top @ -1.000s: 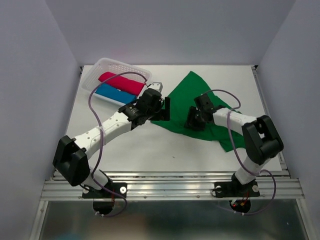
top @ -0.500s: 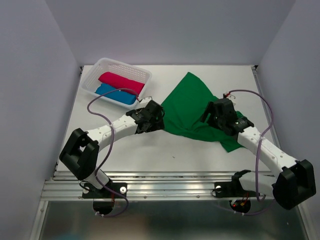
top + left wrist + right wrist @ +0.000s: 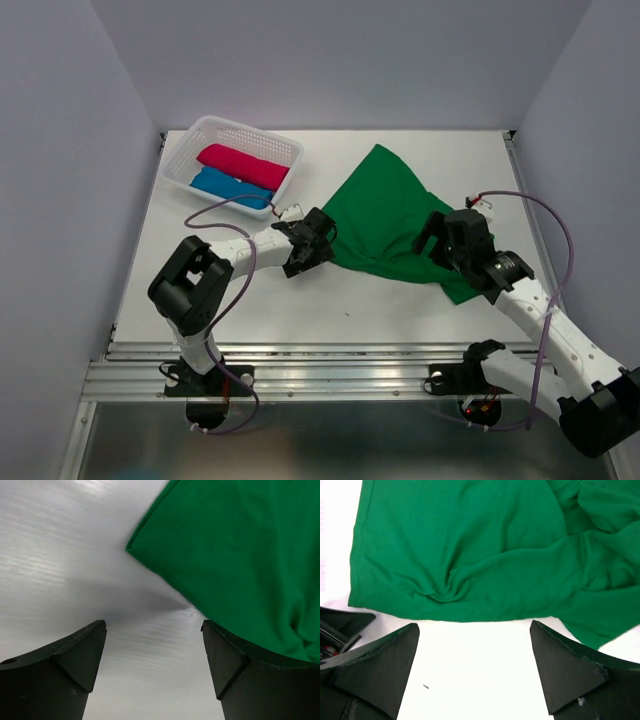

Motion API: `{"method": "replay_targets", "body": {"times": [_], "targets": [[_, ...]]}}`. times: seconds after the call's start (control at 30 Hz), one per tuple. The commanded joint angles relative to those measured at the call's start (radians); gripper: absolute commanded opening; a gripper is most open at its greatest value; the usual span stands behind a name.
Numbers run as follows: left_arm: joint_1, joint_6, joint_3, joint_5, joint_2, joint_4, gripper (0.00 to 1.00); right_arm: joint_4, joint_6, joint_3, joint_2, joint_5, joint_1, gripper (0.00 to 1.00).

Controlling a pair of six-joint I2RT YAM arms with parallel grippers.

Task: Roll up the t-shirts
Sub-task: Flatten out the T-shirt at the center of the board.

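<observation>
Green t-shirt (image 3: 385, 210) spread on bench (image 3: 300, 300). Left hand (image 3: 152, 628) open, empty, at its left corner. Right hand (image 3: 474, 629) open, empty, over its near edge.

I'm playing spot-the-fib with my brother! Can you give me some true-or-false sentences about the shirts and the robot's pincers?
1. The green t-shirt lies spread out on the table. True.
2. The pink t-shirt lies on the table outside the basket. False: it sits rolled up in the white basket, next to the blue t-shirt.
3. The left pincer is squeezing the green t-shirt. False: it is open and holds nothing, by the shirt's corner.
4. The right pincer is open. True.
5. The green t-shirt is rolled up. False: it is unrolled, with a few wrinkles.
</observation>
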Motion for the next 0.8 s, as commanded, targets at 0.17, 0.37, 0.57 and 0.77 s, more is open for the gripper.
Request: {"method": "replay_targets", "body": {"times": [0.17,0.37,0.57,0.77], "targets": [[0.002,-0.05,0.043,-0.048,0.047,0.03,0.86,-0.097,0.014,0.004,-0.062,0.04,-0.002,0.99],[0.007,-0.07,0.073,-0.071,0.104,0.022,0.79,-0.101,0.017,0.011,-0.061,0.041,-0.002,0.99],[0.022,-0.06,0.11,-0.083,0.159,0.018,0.66,-0.106,0.026,0.007,-0.052,0.044,-0.002,1.0],[0.034,0.002,0.116,-0.048,0.183,0.071,0.04,-0.114,0.046,0.01,-0.038,0.029,-0.002,1.0]]}}
